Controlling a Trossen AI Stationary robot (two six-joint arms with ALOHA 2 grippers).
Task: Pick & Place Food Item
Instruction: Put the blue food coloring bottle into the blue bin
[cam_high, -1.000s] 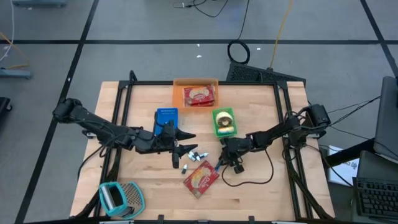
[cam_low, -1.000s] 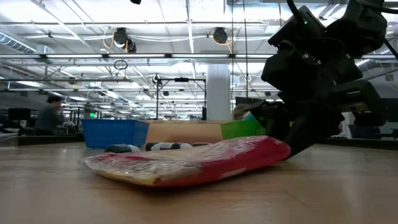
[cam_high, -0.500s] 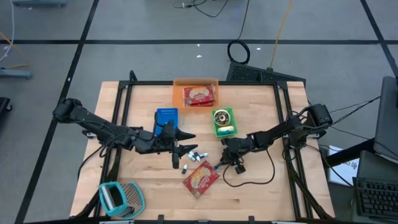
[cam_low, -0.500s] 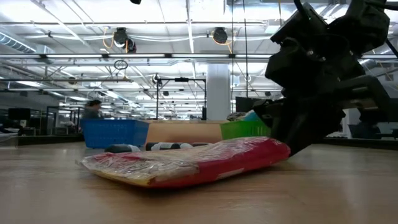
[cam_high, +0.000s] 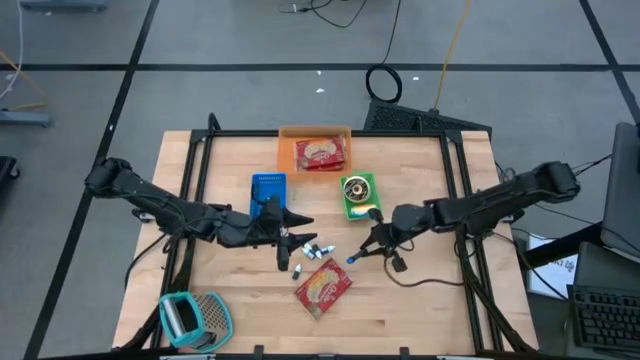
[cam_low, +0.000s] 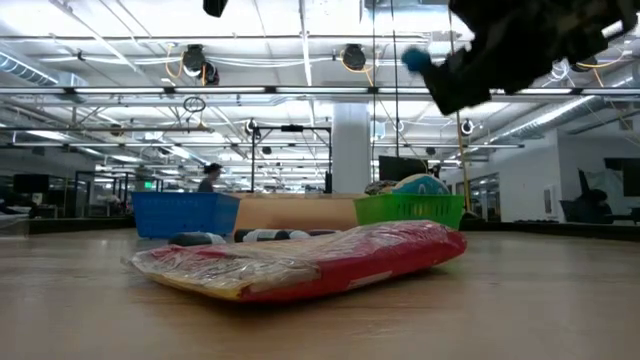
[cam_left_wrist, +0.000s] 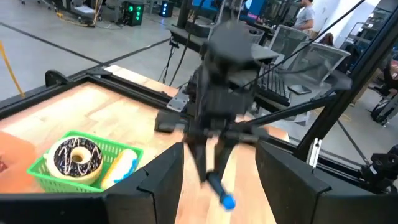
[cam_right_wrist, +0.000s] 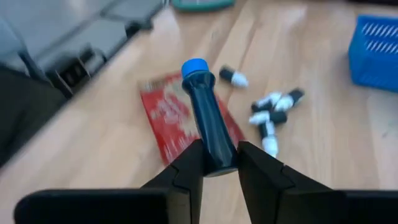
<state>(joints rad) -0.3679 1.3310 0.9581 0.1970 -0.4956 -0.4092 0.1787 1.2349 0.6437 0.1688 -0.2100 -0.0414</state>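
Count: 3 red snack packets (cam_high: 324, 288) (cam_high: 320, 153); 3 baskets – orange (cam_high: 285, 150), blue (cam_high: 267, 185), green (cam_high: 350, 206); 1 blue-capped marker (cam_right_wrist: 206, 118); markers on table (cam_high: 308, 250), number unclear.

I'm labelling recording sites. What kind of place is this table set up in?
Probably a large open robotics lab or workshop: exposed ceiling ducts, more workstations behind the table, cables on a grey floor.

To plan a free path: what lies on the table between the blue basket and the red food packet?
In the high view, a cluster of small markers lies between the blue basket and the red food packet; the left claw hangs over that stretch.
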